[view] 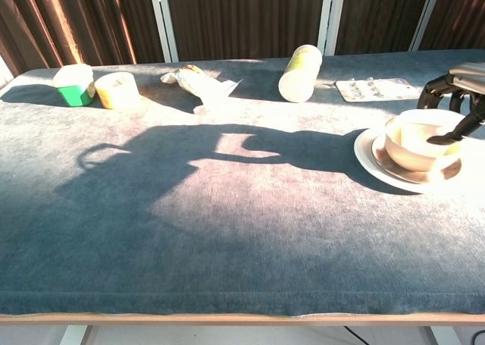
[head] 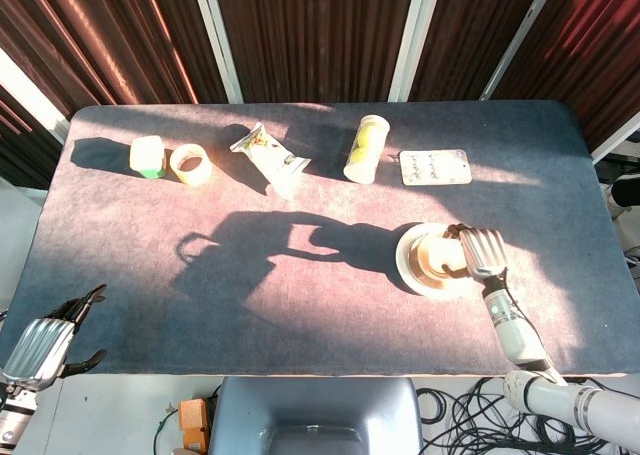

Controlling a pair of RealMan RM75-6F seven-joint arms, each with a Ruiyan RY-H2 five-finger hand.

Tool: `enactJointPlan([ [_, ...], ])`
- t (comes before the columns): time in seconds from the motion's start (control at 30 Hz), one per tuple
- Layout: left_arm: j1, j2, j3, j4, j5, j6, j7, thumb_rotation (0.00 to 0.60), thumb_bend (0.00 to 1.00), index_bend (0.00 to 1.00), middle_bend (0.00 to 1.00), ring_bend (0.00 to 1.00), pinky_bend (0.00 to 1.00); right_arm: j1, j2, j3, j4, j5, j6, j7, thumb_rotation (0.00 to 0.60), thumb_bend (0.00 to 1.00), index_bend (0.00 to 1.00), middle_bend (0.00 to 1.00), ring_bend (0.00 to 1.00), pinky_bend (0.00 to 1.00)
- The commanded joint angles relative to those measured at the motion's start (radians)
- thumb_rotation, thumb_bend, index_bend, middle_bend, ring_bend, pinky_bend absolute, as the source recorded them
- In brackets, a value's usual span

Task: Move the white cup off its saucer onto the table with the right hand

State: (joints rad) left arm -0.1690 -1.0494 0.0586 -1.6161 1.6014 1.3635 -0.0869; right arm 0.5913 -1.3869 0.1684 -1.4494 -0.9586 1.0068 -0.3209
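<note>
Both the right hand and left hand have silvery ribbed backs and black fingers.

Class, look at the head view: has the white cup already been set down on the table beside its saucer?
No, the white cup sits on its round white saucer.

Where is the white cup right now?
The white cup sits on its saucer at the table's right side in both views, the right hand at its rim, below the blister pack.
</note>
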Motion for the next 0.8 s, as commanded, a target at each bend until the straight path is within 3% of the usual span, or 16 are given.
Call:
enactJointPlan([
  [0.03, 0.0, 0.0, 0.0, 0.0, 0.0, 0.0, 0.0, 0.6, 0.22, 0.07, 0.23, 0.24, 0.48, -0.005, -0.007, 0.002, 0.006, -0.01, 0.016, 0.0, 0.6, 0.26, 0.59, 0.48, 0.59, 0.72],
  [0.13, 0.001, 0.002, 0.0, -0.001, -0.001, 0.002, -0.002, 0.6, 0.21, 0.07, 0.23, 0.24, 0.48, -0.011, -0.008, 0.004, 0.0, -0.025, 0.032, 0.007, 0.6, 0.27, 0.66, 0.52, 0.64, 0.76],
  [0.27, 0.003, 0.003, 0.0, -0.002, -0.003, 0.003, -0.004, 0.6, 0.21, 0.07, 0.23, 0.24, 0.48, -0.025, 0.009, 0.005, -0.039, -0.056, 0.055, 0.028, 0.6, 0.27, 0.67, 0.52, 0.65, 0.77],
  [0.6, 0.003, 0.006, 0.001, -0.006, -0.002, 0.001, -0.003, 0.6, 0.22, 0.07, 0.23, 0.24, 0.48, -0.091, 0.094, 0.009, -0.306, -0.174, 0.26, -0.055, 0.6, 0.27, 0.65, 0.52, 0.65, 0.77],
  [0.8, 0.003, 0.008, 0.001, -0.008, -0.001, 0.003, -0.009, 0.6, 0.21, 0.07, 0.23, 0.24, 0.48, -0.026, 0.059, 0.027, -0.335, -0.163, 0.152, -0.05, 0.6, 0.27, 0.65, 0.52, 0.65, 0.77],
])
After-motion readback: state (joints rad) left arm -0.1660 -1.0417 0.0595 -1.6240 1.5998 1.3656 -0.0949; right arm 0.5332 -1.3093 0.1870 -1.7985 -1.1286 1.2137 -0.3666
